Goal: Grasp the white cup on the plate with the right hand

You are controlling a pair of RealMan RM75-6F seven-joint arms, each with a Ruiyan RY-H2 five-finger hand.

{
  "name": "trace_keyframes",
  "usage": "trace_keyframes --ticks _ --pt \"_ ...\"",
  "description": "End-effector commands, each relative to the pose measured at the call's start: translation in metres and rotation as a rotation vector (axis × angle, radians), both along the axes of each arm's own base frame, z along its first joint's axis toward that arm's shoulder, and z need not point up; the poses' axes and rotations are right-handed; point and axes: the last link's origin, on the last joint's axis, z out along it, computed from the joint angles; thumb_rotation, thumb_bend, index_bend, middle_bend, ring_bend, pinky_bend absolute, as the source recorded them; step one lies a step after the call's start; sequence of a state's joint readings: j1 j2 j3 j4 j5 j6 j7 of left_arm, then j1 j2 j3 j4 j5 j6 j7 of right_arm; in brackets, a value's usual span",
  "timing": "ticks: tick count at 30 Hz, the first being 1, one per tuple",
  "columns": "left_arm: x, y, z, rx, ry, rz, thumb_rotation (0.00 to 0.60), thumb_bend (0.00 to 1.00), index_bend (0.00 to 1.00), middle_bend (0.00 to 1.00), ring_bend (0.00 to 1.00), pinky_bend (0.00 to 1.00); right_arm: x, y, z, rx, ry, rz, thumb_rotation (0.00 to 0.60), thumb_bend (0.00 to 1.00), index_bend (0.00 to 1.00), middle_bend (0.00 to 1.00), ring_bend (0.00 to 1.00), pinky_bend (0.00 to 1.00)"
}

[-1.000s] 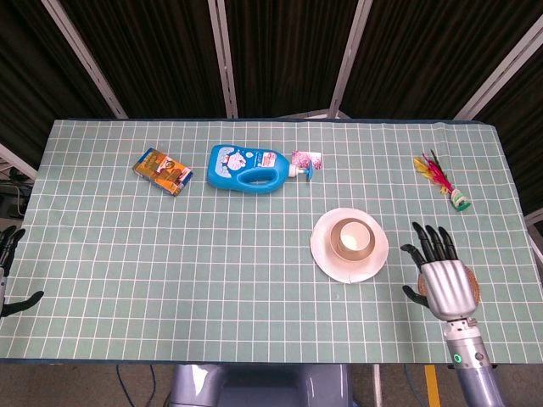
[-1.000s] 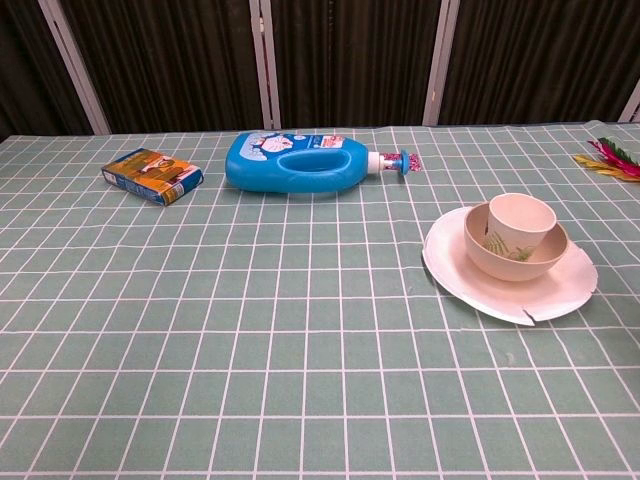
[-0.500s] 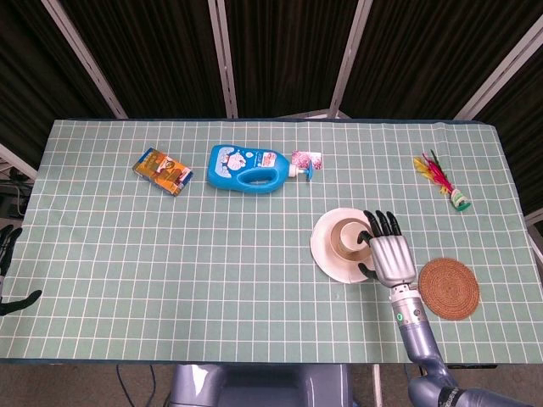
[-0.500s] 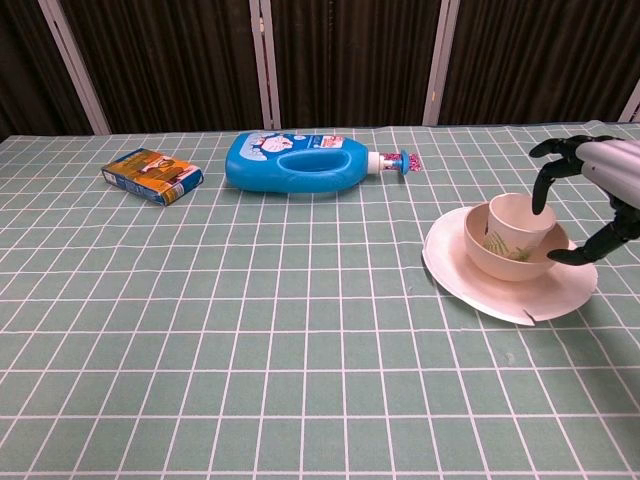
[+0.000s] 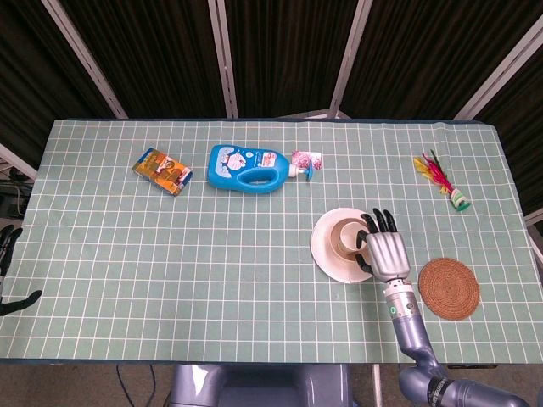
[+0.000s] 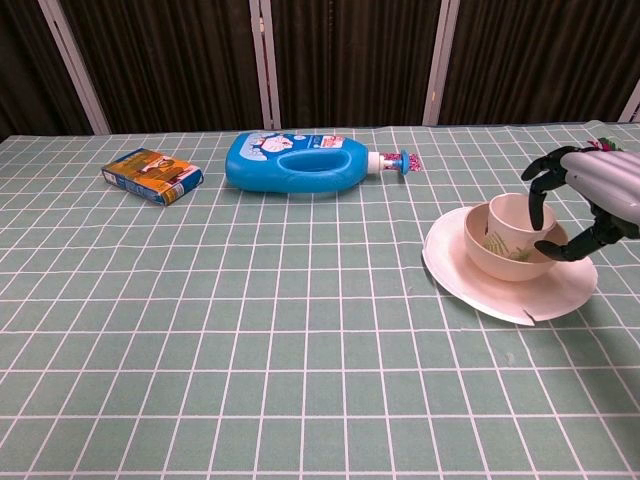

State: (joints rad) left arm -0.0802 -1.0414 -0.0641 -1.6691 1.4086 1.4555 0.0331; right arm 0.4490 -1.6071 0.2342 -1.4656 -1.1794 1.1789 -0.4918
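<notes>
The right hand (image 5: pixel 387 252) reaches in from the near right edge of the tabletop (image 5: pixel 254 288), its forearm rising from below in the head view and its metal back turned up toward that camera. The hand hangs over the right side of the plate (image 5: pixel 327 254). In the chest view the right hand (image 6: pixel 590 195) comes in from the right edge, its dark fingers (image 6: pixel 541 190) curled downward around the right side of the white cup (image 6: pixel 520 220) and the thumb lower down beside the bowl (image 6: pixel 500 262). The fingers are spread and bent in a claw; whether any of them touches the cup cannot be told, and nothing is clamped between them.

The white cup sits inside the bowl, which rests on the plate, right of centre on the tabletop. The plate's near rim has a small notch.

Only dark fingertips of the left hand (image 5: pixel 12 270) show at the far left edge in the head view, apart and holding nothing.

A blue bottle (image 5: pixel 250 168) lies on its side toward the far side of the tabletop, with a small box (image 5: pixel 162 170) well to its left. A round woven coaster (image 5: pixel 448 288) lies just right of the right forearm, and a feathered shuttlecock (image 5: pixel 441 180) lies near the far right corner.
</notes>
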Motion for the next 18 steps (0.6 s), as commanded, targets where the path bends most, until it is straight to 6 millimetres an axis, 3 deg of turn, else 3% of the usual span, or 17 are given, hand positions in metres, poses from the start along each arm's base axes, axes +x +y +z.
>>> trace_keyframes --ticks 1,4,11,18 --pt "0.0004 0.0000 -0.0005 -0.002 0.001 -0.002 0.600 0.00 0.00 0.00 0.00 0.00 -0.0002 -0.0007 -0.0030 0.004 -0.001 0.000 0.600 0.27 0.56 0.15 0.00 0.00" --pt "0.0009 -0.0002 -0.0008 -0.003 0.002 -0.003 0.600 0.00 0.00 0.00 0.00 0.00 0.0002 -0.0021 -0.0054 0.005 -0.006 0.002 0.600 0.30 0.57 0.16 0.00 0.00" --pt "0.0007 0.0000 -0.0004 -0.001 -0.001 -0.003 0.600 0.00 0.00 0.00 0.00 0.00 0.0033 -0.0022 -0.0098 0.005 -0.015 0.013 0.600 0.53 0.63 0.18 0.00 0.00" --pt "0.0003 -0.0002 0.0004 0.001 -0.003 -0.003 0.600 0.00 0.00 0.00 0.00 0.00 0.0064 0.0008 -0.0082 -0.003 -0.017 0.034 0.600 0.54 0.63 0.19 0.00 0.00"
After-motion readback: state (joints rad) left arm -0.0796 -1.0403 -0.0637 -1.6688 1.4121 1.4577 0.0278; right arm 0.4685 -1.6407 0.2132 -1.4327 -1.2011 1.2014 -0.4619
